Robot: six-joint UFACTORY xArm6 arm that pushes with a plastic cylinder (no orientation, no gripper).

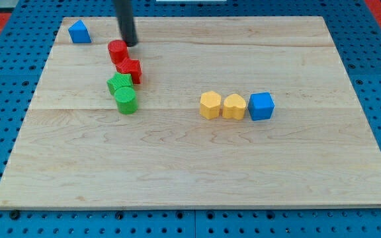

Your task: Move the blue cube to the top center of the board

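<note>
My tip (130, 43), a bare rod with no hand to open or close, is moving beside the red cylinder (117, 50), with the blue cube (261, 106) lying well off toward the view's lower right, unapproached.

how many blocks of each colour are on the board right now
blue: 2, the blue cube at the view's right and a blue block at the top left
red: 2, a red cylinder and a red block
green: 2, a green block and a green cylinder
yellow: 2, a yellow block and a yellow heart
total: 8
My tip is just right of the red cylinder.
</note>
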